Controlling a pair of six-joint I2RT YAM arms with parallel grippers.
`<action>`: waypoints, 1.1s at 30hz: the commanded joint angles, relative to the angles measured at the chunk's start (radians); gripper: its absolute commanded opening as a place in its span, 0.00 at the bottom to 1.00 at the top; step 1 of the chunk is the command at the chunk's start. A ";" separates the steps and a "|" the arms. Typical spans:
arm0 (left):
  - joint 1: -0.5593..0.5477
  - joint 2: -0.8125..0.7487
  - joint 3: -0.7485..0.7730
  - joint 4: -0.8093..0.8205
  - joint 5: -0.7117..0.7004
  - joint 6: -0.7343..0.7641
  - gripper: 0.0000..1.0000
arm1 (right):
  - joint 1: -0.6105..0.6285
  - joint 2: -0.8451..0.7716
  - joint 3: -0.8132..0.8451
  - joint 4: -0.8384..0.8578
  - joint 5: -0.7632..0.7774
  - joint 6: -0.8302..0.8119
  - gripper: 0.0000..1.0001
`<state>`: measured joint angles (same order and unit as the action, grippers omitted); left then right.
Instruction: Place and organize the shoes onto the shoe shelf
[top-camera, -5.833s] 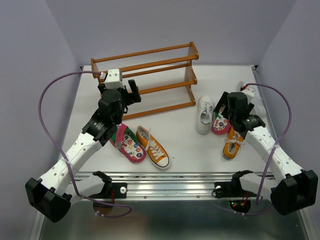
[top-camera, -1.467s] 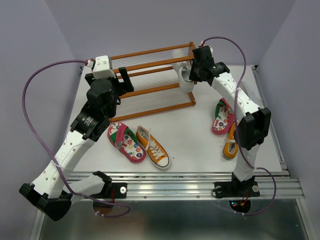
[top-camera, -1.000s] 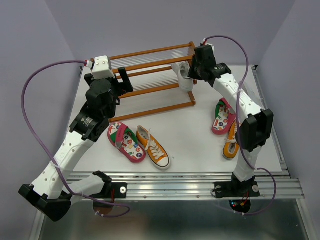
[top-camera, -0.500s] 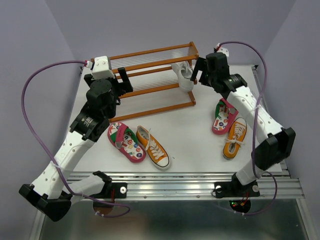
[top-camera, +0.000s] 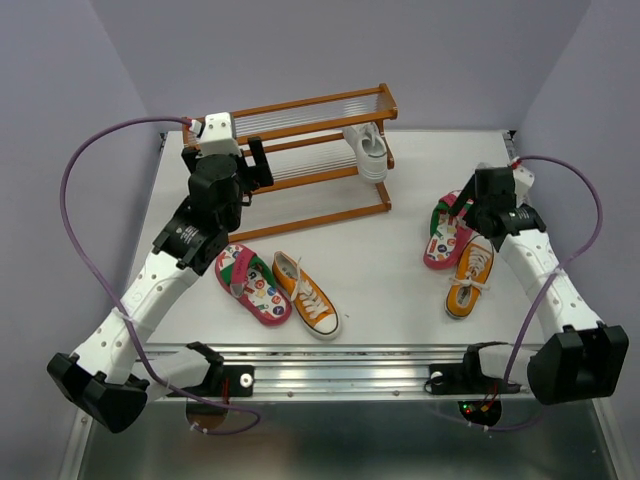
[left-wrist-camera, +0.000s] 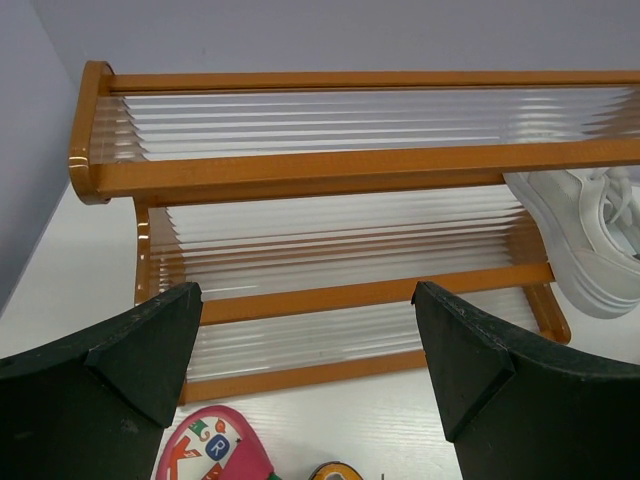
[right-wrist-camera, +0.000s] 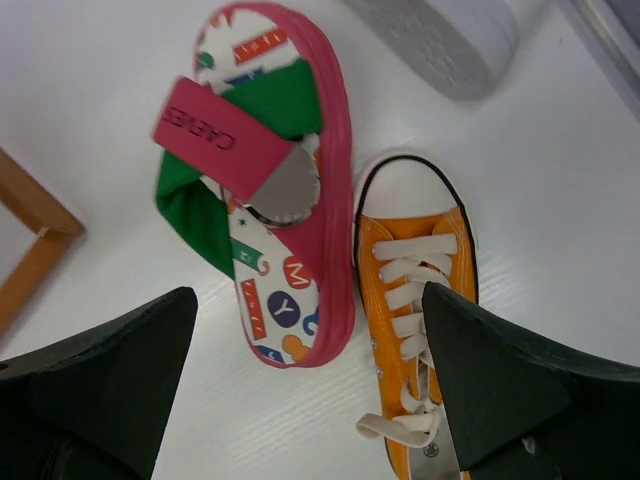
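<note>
The shoe shelf (top-camera: 300, 128) stands at the back of the table. One white shoe (top-camera: 368, 152) sits upright at the right end of the lower tier, also seen in the left wrist view (left-wrist-camera: 588, 238). My left gripper (top-camera: 225, 160) hangs open in front of the shelf's left half (left-wrist-camera: 330, 165), nothing between its jaws (left-wrist-camera: 305, 310). My right gripper (top-camera: 457, 212) stands open above a pink shoe (right-wrist-camera: 270, 190) and an orange shoe (right-wrist-camera: 420, 290) lying side by side. A second pink shoe (top-camera: 252, 285) and orange shoe (top-camera: 306, 294) lie at front centre.
The grey sole of another white shoe (right-wrist-camera: 440, 30) shows at the top of the right wrist view, beyond the pink one. A metal rail (top-camera: 380, 365) runs along the near table edge. Purple walls close in the sides and back.
My right gripper opened and let go of the white shoe on the lower tier, then swung back right and down over the pink and orange shoes. The left arm shifted slightly right.
</note>
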<state>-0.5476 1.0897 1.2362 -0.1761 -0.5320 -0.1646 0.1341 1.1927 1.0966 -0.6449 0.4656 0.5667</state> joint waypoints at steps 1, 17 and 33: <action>0.006 0.001 -0.007 0.044 0.020 0.010 0.99 | -0.044 0.071 -0.043 -0.033 -0.110 0.033 0.99; 0.006 0.038 0.020 0.046 0.058 0.004 0.99 | -0.044 0.405 0.046 0.143 0.003 -0.071 0.79; 0.009 0.022 0.014 0.027 0.040 0.007 0.99 | -0.044 0.332 -0.017 0.179 -0.045 -0.105 0.01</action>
<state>-0.5465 1.1362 1.2362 -0.1768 -0.4820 -0.1650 0.0910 1.6268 1.0908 -0.5167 0.4389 0.4706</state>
